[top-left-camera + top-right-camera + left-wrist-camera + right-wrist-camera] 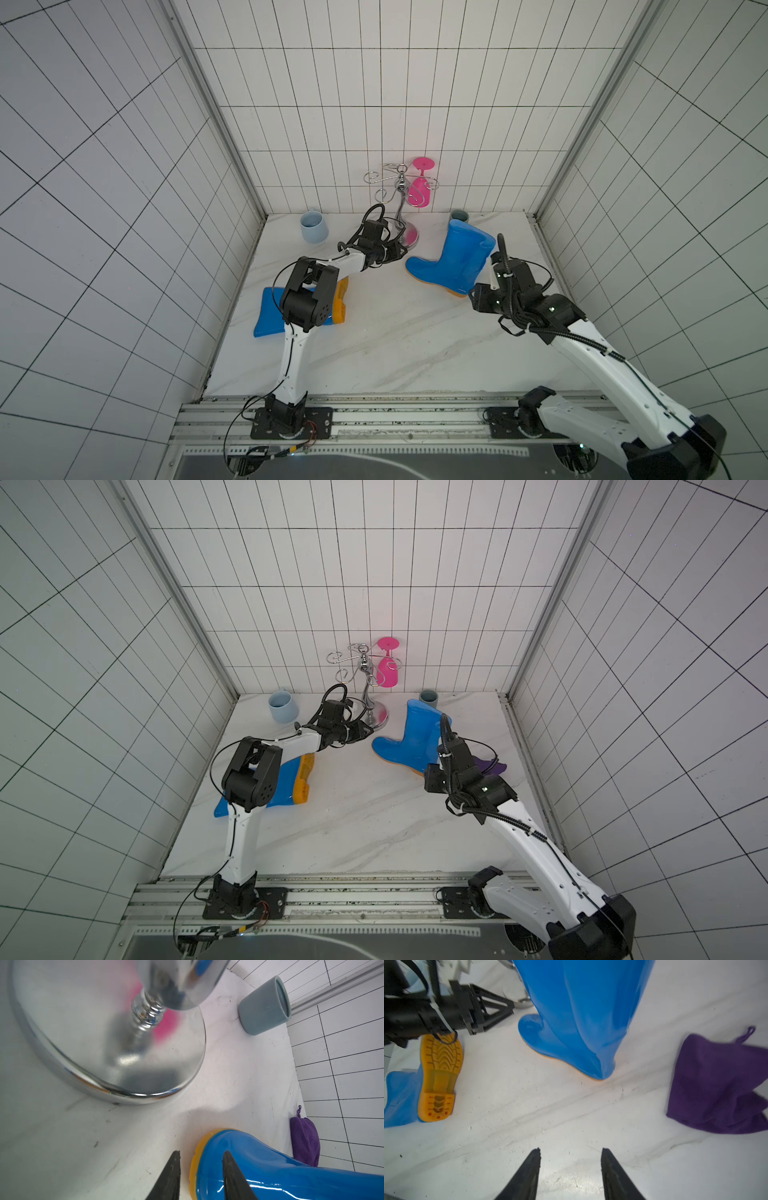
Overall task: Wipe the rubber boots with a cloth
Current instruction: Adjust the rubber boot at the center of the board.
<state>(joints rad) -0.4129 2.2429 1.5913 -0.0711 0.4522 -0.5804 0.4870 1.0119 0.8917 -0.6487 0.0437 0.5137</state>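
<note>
Right gripper point(571, 1149), fingers apart and empty, hangs near the heel of the upright glossy blue rubber boot point(451, 262). The crumpled dark-purple cloth point(716, 1084) lies just beside that heel. Left gripper point(201, 1151), fingers likewise apart, faces its toe. The toppled twin boot point(270, 320) lies well apart.

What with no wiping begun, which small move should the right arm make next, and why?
Probably move the right gripper over the cloth: its jaws are open and empty above the table, and the cloth lies free beside the upright boot.

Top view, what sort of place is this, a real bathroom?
Probably a staged robot test cell, not a real room: white tiled walls boxing in a marble-look tabletop, with robot arms bolted to a metal rail.
</note>
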